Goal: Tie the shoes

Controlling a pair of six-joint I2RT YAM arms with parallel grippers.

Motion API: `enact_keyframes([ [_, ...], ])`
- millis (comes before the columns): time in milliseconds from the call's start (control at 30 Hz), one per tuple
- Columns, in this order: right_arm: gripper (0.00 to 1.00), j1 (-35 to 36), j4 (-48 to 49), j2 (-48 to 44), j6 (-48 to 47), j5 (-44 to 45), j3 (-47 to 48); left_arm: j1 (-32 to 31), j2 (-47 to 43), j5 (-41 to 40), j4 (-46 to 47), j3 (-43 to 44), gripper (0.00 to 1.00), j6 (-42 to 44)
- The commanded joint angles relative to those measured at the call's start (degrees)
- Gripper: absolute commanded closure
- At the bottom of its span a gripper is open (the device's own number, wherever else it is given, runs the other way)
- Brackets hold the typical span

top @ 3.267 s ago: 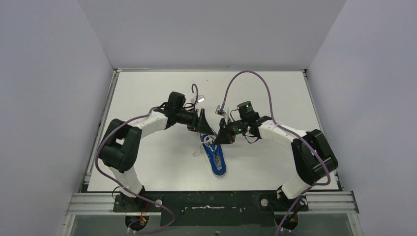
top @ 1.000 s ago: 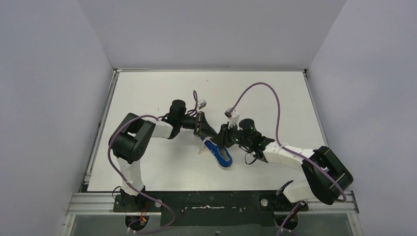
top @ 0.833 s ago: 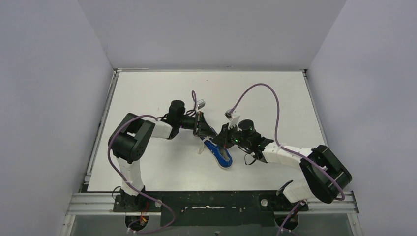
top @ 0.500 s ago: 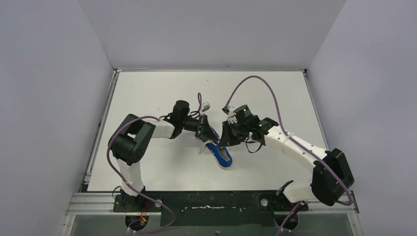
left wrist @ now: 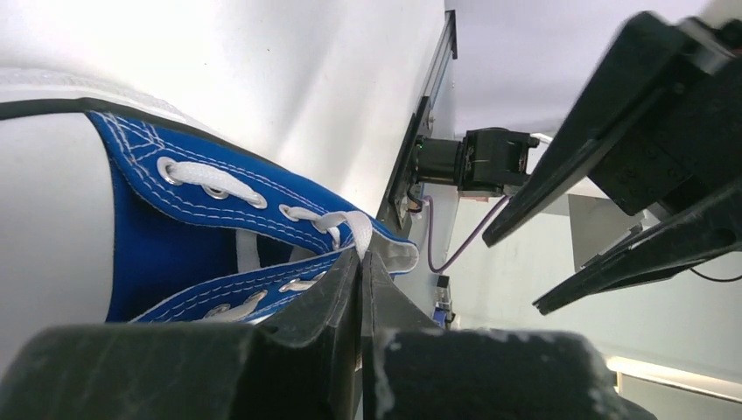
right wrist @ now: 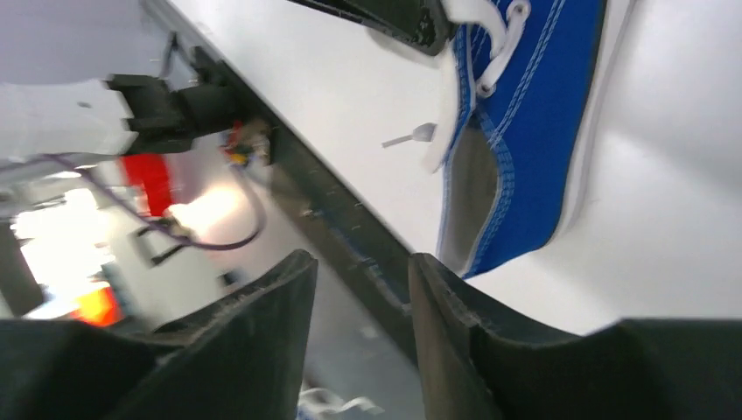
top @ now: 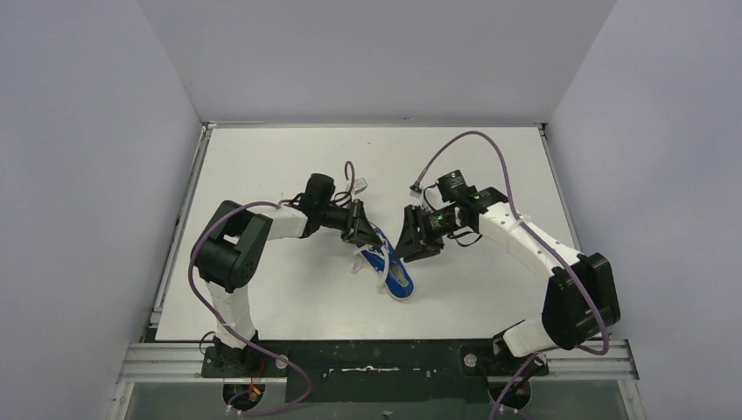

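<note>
The small blue shoe (top: pixel 391 269) lies on the white table with its heel toward the near edge. In the left wrist view its eyelets and white lace (left wrist: pixel 210 180) fill the left side of the picture. My left gripper (top: pixel 362 230) is at the shoe's far end, shut on a strand of lace (left wrist: pixel 357 234) that runs into its tips (left wrist: pixel 361 256). My right gripper (top: pixel 409 242) hovers just right of the shoe, apart from it. Its jaws (right wrist: pixel 360 262) stand open with nothing between them. The shoe (right wrist: pixel 525 157) lies beyond them.
A loose lace end (top: pixel 353 268) lies on the table left of the shoe, and its tip (right wrist: pixel 411 136) also shows in the right wrist view. Grey walls enclose the white table (top: pixel 262 166) on three sides. A metal rail (top: pixel 376 359) runs along the near edge.
My right gripper has opened and drawn back up and to the right, away from the shoe. The left gripper has closed on the lace and the shoe has shifted slightly.
</note>
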Motion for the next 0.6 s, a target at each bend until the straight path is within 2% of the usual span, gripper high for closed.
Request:
enact_keyframes([
  [0, 0.52, 5.4, 16.4, -11.4, -13.4, 16.1, -7.1, -0.1, 0.0, 0.2, -0.3, 2.6, 1.00, 2.0],
  [67, 0.45, 7.7, 24.6, -13.8, -11.7, 21.7, -11.3, -0.2, 0.1, 0.7, -0.1, 2.7, 1.00, 1.5],
  [200, 0.44, 10.0, 31.0, -14.1, -4.1, 30.1, -16.1, -0.2, -0.1, 1.0, 0.0, 2.9, 1.00, 1.4],
  [267, 0.47, 10.3, 33.9, -13.0, -2.8, 30.6, -17.0, -0.3, -0.1, 1.0, 0.7, 2.5, 1.00, 0.9],
  [400, 0.62, 11.1, 34.5, -8.2, -0.9, 31.2, -15.6, -0.3, -0.4, 1.0, 2.2, 1.9, 1.00, -0.4],
  [567, 0.66, 14.0, 30.6, -7.8, 4.2, 35.9, -14.3, -0.3, -0.8, 0.9, 2.2, 2.0, 1.00, -0.6],
])
